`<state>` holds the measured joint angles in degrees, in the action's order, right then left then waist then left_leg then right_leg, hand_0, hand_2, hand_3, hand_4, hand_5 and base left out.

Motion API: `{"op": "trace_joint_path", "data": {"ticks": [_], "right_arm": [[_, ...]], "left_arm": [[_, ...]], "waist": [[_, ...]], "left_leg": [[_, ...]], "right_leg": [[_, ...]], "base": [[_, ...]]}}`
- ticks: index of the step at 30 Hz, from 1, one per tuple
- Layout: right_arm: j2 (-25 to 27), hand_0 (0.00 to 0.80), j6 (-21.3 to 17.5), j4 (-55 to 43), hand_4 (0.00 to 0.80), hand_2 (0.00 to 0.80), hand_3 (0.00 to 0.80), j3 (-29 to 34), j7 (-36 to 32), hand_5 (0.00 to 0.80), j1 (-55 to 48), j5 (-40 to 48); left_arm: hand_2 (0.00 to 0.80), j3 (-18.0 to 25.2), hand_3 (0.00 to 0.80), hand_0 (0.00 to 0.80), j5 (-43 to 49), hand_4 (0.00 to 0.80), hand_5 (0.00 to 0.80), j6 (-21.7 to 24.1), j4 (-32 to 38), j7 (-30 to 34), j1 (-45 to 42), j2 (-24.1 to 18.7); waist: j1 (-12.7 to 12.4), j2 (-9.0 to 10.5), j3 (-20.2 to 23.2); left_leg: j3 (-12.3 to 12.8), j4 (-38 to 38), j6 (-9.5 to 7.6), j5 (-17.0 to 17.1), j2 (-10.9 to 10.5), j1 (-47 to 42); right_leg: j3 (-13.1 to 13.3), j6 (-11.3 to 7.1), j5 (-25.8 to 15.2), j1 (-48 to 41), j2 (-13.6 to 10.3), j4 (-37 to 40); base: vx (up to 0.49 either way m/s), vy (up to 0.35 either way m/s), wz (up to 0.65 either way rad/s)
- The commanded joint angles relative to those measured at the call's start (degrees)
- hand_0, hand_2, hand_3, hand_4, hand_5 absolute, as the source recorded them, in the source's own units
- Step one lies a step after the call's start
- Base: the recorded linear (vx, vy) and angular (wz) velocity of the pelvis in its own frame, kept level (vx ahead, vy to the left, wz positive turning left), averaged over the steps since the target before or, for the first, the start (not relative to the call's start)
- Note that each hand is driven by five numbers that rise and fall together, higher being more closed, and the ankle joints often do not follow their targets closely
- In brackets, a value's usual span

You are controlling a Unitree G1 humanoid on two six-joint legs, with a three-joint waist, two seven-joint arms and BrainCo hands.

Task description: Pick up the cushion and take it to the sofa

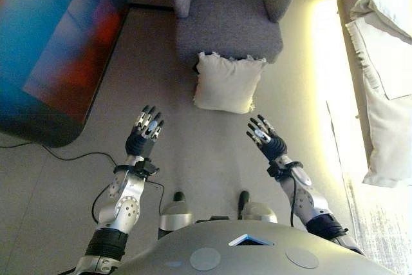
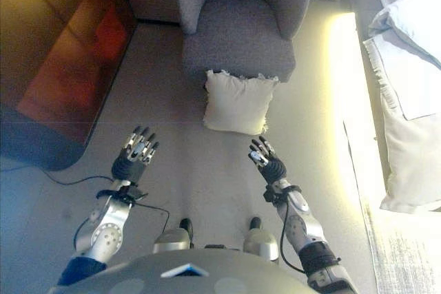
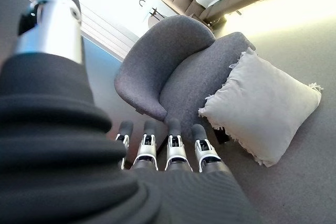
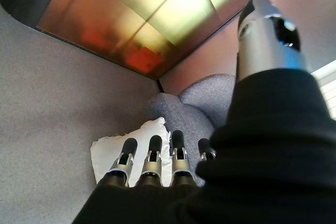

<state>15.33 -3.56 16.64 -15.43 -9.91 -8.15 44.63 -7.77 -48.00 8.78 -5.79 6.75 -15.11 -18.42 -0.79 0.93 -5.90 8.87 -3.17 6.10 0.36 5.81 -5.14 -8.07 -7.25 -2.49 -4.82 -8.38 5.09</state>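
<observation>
Your left hand (image 1: 144,132) has its fingers (image 3: 173,145) straight and released, grasping nothing; your right hand (image 1: 265,138) is the same, fingers (image 4: 152,156) extended and empty. Both hover over the grey carpeted floor (image 1: 193,152), short of the cream square fringed cushion (image 1: 226,83), one to each side. You see that cushion propped on the floor against the front of the grey upholstered armchair (image 1: 230,24).

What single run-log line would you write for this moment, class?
phase: reach | cushion: on floor, leaning on grey armchair | left hand: open, empty | right hand: open, empty | contact: none
</observation>
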Motion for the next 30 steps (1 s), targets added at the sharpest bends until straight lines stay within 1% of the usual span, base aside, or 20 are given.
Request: {"op": "trace_joint_path", "data": {"ticks": [1,4,8,11,13,15,16,19,22,25,27,29,30], "right_arm": [[-0.3,0.0,-3.5,-3.2,0.0,0.0,0.0,0.4,-1.0,0.0,2.0,1.5],[-0.2,0.0,-3.0,-3.5,0.0,0.0,0.0,0.1,-0.5,0.0,2.2,1.7],[0.0,0.0,-3.0,-3.5,0.0,0.0,0.0,0.5,-1.0,0.0,1.9,1.9],[0.0,0.0,-2.9,-3.6,0.0,0.0,0.0,0.7,-1.7,0.0,1.3,1.9],[0.0,0.0,-2.7,-3.6,0.0,0.0,0.0,0.9,-2.7,0.0,0.8,1.8],[-0.1,0.0,-2.2,-3.7,0.0,0.0,0.0,0.8,-3.1,0.0,0.3,1.3],[0.3,0.0,-2.0,-3.3,0.0,0.0,0.0,0.7,-2.8,0.0,0.2,1.1],[0.8,0.0,-2.1,-2.6,0.0,0.0,0.0,0.8,-3.7,0.0,0.8,2.2],[0.9,0.0,-2.4,-2.6,0.0,0.0,0.0,0.8,-4.1,0.0,1.0,1.3],[0.2,0.0,-2.0,-3.1,0.0,0.0,0.0,0.9,-3.4,0.0,1.4,0.7],[-0.5,0.0,-2.1,-3.4,0.0,0.0,0.0,0.9,-2.8,0.0,1.4,0.2],[-1.4,0.0,-2.5,-3.2,0.0,0.0,0.0,0.9,-2.0,0.0,2.0,0.4],[-1.8,0.0,-2.8,-2.8,0.0,0.0,0.0,1.1,-1.9,0.0,2.4,0.5]], "left_arm": [[0.0,0.0,0.0,0.0,1.9,0.0,0.0,3.1,2.7,0.8,1.9,-0.2],[0.0,-0.1,0.0,0.0,-0.1,0.0,0.0,3.3,2.0,1.2,2.4,0.1],[0.0,-0.3,0.0,0.0,2.7,0.0,0.0,2.7,2.1,-0.4,1.8,-0.2],[0.0,0.3,0.0,0.0,3.4,0.0,0.0,3.1,2.3,-0.2,1.3,-0.5],[0.0,0.9,0.0,0.0,3.3,0.0,0.0,3.3,2.7,0.7,0.2,-0.6],[0.0,1.6,0.0,0.0,3.7,0.0,0.0,3.4,2.8,1.7,-0.8,-0.4],[0.0,1.7,0.0,0.0,3.6,0.0,0.0,3.3,3.1,1.5,-1.1,-0.2],[0.0,2.1,0.0,0.0,2.3,0.0,0.0,3.7,2.6,0.9,-0.2,-0.4],[0.0,2.7,0.0,0.0,1.4,0.0,0.0,4.2,2.1,0.5,1.3,-0.2],[0.0,2.6,0.0,0.0,1.8,0.0,0.0,4.4,2.6,-0.2,1.4,-0.2],[0.0,2.7,0.0,0.0,2.1,0.0,0.0,4.3,2.7,-0.5,1.6,-0.3],[0.0,2.6,0.0,0.0,2.3,0.0,0.0,3.7,2.7,-0.3,2.3,-0.8],[0.0,2.4,0.0,0.0,2.3,0.0,0.0,3.3,2.4,0.2,2.8,-1.1]], "waist": [[0.1,0.3,1.2],[0.2,0.46,1.3],[0.3,0.53,1.2],[0.3,0.66,1.2],[0.2,1.02,1.2],[0.0,1.63,1.0],[-0.2,1.82,0.4],[-0.1,1.55,-0.7],[0.5,1.12,-0.8],[1.0,0.56,-0.4],[1.2,0.35,-0.3],[1.0,0.23,-0.5],[0.8,0.31,-0.4]], "left_leg": [[-0.7,3.6,-2.34,-0.9,-1.4,3.7],[-0.6,3.8,-2.34,-0.9,-1.3,3.5],[-0.7,4.1,-2.23,-1.0,-1.2,3.6],[-1.0,5.2,-2.14,-1.5,-1.1,3.7],[-1.1,7.4,-1.76,-2.5,-1.2,4.1],[-1.0,11.6,-1.56,-4.3,-1.5,5.3],[-1.3,14.2,-1.51,-4.2,-1.5,6.8],[-1.8,17.2,-1.33,-3.3,-1.2,9.2],[-1.8,15.5,-2.15,-4.7,-1.8,8.4],[-1.6,13.3,-3.14,-5.2,-2.5,6.5],[-1.2,12.7,-3.63,-5.4,-2.9,5.8],[-1.2,12.4,-4.61,-5.4,-3.5,5.9],[-1.2,12.6,-5.44,-5.7,-4.2,6.4]], "right_leg": [[-2.6,-0.12,1.4,2.4,1.7,-4.1],[-2.4,-0.06,1.2,2.3,1.9,-3.9],[-2.1,-0.02,1.2,2.4,2.0,-3.8],[-1.7,0.11,1.2,2.3,2.1,-3.8],[-1.4,0.27,1.1,2.2,2.0,-3.7],[-1.0,0.58,0.9,2.4,1.6,-3.8],[-0.9,0.91,0.8,2.9,1.3,-4.3],[-0.7,1.25,0.4,3.7,1.1,-5.1],[-0.2,0.57,0.7,4.5,-0.1,-6.5],[0.5,-0.57,1.5,5.3,-1.4,-9.3],[0.5,-1.24,2.1,5.6,-2.2,-11.1],[0.1,-1.87,2.3,6.1,-4.1,-15.2],[-0.1,-1.92,2.3,6.2,-5.0,-17.1]], "base": [[0.0,0.0,0.0],[0.0,0.0,0.0],[0.0,0.0,0.0],[0.011,-0.009,0.0],[0.05,-0.032,0.0],[0.035,-0.026,-0.04],[-0.001,-0.003,-0.09],[-0.047,0.076,-0.09],[-0.02,0.156,-0.08],[0.029,0.16,-0.1],[0.034,0.154,0.0],[-0.003,0.152,0.06],[-0.03,0.206,0.09]]}}
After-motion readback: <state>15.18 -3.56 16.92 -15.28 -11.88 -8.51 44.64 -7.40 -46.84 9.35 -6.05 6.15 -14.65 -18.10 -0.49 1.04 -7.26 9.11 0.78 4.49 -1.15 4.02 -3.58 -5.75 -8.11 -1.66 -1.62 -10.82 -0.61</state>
